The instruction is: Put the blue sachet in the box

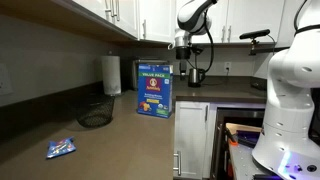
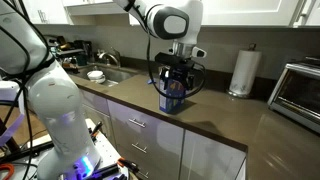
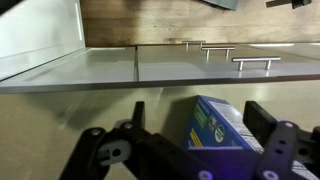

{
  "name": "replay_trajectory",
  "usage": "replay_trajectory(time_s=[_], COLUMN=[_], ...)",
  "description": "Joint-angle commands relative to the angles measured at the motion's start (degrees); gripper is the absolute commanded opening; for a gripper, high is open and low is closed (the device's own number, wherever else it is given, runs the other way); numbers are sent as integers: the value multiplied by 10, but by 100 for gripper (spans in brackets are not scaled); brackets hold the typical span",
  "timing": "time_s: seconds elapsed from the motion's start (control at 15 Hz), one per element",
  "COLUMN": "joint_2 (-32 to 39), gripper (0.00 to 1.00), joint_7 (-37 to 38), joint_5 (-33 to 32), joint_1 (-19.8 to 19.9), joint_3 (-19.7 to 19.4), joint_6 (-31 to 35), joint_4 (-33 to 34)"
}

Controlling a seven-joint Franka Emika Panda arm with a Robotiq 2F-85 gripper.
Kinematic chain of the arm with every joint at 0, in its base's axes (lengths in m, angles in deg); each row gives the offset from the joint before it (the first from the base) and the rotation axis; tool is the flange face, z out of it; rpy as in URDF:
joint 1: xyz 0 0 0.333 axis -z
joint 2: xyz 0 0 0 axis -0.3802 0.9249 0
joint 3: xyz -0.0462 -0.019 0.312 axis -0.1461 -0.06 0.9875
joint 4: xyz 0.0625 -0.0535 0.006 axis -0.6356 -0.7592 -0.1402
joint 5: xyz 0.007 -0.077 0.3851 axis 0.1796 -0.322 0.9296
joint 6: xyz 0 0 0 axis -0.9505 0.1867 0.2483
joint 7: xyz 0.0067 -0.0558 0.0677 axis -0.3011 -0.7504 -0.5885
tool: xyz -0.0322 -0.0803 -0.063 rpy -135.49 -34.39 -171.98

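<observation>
1. Your gripper (image 2: 178,72): fingers spread wide, grasping nothing; in an exterior view it hangs just beside the box (image 2: 173,99); in the wrist view you see the carton's blue front between its fingers, the carton running on behind the right one
2. The blue sachet (image 1: 61,148): lying flat on the dark counter (image 1: 130,135) well back from the front edge; well apart from the box and from your gripper
3. The box, further: upright on the counter; red round logo and yellow print on its front
4. Black mesh basket (image 1: 95,113): on the counter, between the sachet and the box
5. Paper towel roll (image 1: 112,74): upright by the wall, just beside the box
</observation>
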State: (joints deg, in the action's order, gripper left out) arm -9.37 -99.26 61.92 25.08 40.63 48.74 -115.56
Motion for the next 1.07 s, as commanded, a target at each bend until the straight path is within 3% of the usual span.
replay_trajectory(time_s=[0.0,0.53,1.0], joint_2=[3,-31,-122], gripper=[100,100,100], joint_7=[-6,48,105], joint_5=[7,13,28], joint_1=[21,15,-4], joint_3=[20,66,108], joint_6=[0,3,1], joint_4=[0,-67,-159])
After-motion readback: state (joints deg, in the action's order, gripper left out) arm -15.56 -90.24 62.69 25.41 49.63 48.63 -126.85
